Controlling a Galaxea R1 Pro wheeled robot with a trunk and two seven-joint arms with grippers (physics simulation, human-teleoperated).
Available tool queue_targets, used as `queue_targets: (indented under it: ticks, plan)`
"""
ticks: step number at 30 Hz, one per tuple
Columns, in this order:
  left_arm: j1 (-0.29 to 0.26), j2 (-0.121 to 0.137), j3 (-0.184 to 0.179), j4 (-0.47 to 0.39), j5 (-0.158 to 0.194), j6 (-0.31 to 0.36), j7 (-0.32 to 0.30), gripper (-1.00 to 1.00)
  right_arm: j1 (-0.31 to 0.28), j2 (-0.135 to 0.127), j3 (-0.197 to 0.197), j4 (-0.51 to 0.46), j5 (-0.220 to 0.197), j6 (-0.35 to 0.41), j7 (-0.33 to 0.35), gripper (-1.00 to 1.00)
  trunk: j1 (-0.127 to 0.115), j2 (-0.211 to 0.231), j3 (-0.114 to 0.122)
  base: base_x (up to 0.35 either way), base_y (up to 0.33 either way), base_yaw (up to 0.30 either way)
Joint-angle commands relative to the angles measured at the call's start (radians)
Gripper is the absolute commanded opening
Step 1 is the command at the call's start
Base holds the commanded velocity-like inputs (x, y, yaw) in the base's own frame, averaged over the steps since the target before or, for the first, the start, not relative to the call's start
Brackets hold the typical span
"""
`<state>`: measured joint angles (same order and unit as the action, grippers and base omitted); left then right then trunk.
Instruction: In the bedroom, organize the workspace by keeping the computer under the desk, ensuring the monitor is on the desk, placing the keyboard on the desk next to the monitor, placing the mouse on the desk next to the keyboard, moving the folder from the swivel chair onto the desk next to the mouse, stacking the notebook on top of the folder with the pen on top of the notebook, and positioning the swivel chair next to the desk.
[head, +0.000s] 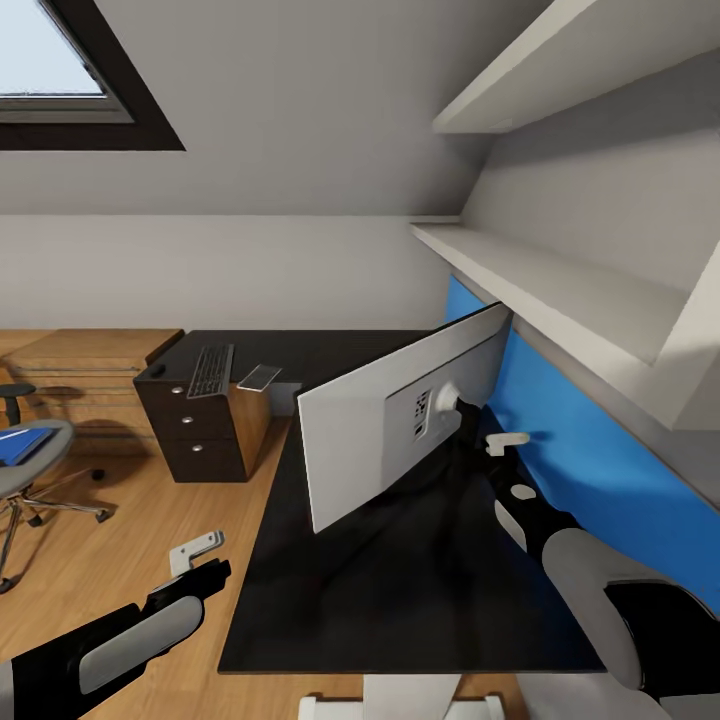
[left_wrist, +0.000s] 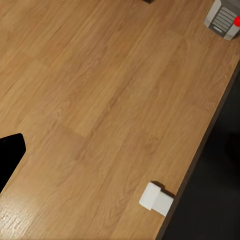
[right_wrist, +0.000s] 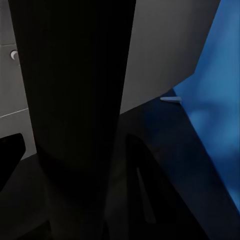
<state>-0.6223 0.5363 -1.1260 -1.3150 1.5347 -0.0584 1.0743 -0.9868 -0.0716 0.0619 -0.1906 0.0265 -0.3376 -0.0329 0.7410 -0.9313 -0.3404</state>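
The monitor (head: 400, 425) is standing on the glossy black desk (head: 400, 600), its white rear shell facing the head camera and its far edge angling toward the blue wall panel (head: 590, 460). The right gripper (head: 478, 428) is reaching in behind the screen at the monitor's neck; a white fingertip (head: 507, 438) is showing beside the neck, and in the right wrist view a broad dark column, apparently that neck, is sitting close in front of the camera, but whether the jaws are clamped on it I cannot tell. The left gripper (head: 200, 556) is hanging over the wooden floor (head: 130, 560) just off the desk's left edge, with its white finger (head: 197, 548) jutting out and nothing visibly between the fingers; whether the jaws are apart or together cannot be told. In the left wrist view, the grey computer (left_wrist: 224, 19) with its red light is standing on the floor at the desk's edge. At the far end of the desk, the keyboard (head: 210, 370) is lying above the drawers (head: 195, 425) with a small pale flat object (head: 259, 377) just beside it. The swivel chair (head: 30, 470) is standing well apart from the desk at the left, carrying the blue folder (head: 22, 445) on its seat.
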Motion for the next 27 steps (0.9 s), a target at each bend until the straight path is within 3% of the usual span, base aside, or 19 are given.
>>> queue_targets:
  ticks: [1, 27]
  plan:
    - [-0.002, 0.001, -0.003, -0.001, 0.005, -0.006, 0.003, 1.0, 0.0, -0.001, 0.019, 0.003, -0.003, -0.003, -0.005, -1.0, 0.0, -0.001, -0.002, 0.017, 0.0, 0.0]
    - [-0.002, 0.001, -0.004, -0.001, 0.005, -0.006, 0.003, 1.0, 0.0, -0.001, 0.019, 0.002, -0.003, -0.003, -0.005, -1.0, 0.0, -0.001, -0.002, 0.089, 0.0, 0.0]
